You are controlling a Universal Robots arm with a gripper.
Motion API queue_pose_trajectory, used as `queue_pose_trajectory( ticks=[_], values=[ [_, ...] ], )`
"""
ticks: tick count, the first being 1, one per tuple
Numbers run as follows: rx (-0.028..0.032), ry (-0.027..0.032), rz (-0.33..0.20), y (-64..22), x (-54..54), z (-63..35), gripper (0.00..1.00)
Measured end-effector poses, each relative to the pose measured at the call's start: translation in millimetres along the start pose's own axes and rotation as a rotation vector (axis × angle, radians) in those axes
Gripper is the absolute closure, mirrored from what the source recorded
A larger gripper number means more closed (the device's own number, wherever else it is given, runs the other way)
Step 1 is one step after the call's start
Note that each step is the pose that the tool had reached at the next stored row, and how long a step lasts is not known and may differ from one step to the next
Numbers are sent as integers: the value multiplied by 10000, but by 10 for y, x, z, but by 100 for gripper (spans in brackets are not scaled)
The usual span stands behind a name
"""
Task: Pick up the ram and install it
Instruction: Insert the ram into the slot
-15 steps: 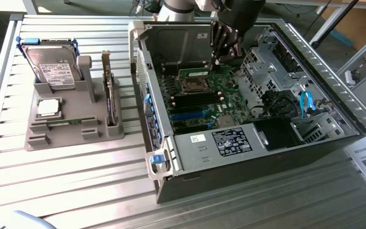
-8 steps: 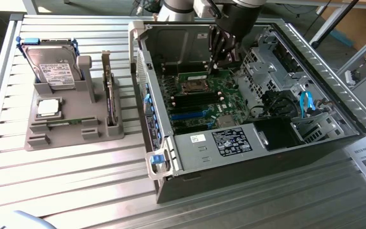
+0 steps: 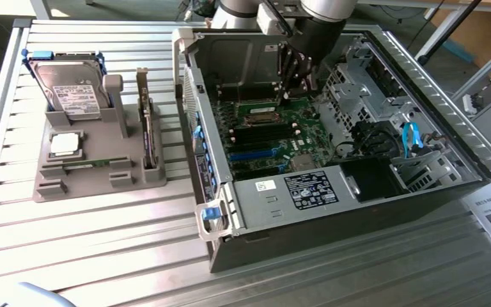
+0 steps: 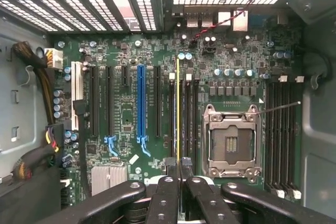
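The install step appears to be in hand. The black jaws are clenched on the ram (image 4: 178,103), a thin, flat circuit-board stick seen edge-on as a narrow yellowish line. It hangs over the long black plastic memory slots (image 4: 188,119) just beside the square silver metal processor socket (image 4: 231,142), between that socket and the glossy blue expansion slot (image 4: 140,103). Seating likely calls for the stick's edge to sit parallel in one narrow slot, then a straight, even push.
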State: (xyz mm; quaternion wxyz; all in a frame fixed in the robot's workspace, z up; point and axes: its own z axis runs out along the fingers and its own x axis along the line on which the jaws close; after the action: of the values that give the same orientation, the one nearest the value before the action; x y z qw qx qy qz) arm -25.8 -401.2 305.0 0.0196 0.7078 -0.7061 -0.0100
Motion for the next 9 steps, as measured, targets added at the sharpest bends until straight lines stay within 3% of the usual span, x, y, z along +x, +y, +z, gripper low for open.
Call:
queue_pose_trajectory(
  ticks=[9],
  values=[
    [0, 1, 1, -6, -2, 141, 88]
  ],
)
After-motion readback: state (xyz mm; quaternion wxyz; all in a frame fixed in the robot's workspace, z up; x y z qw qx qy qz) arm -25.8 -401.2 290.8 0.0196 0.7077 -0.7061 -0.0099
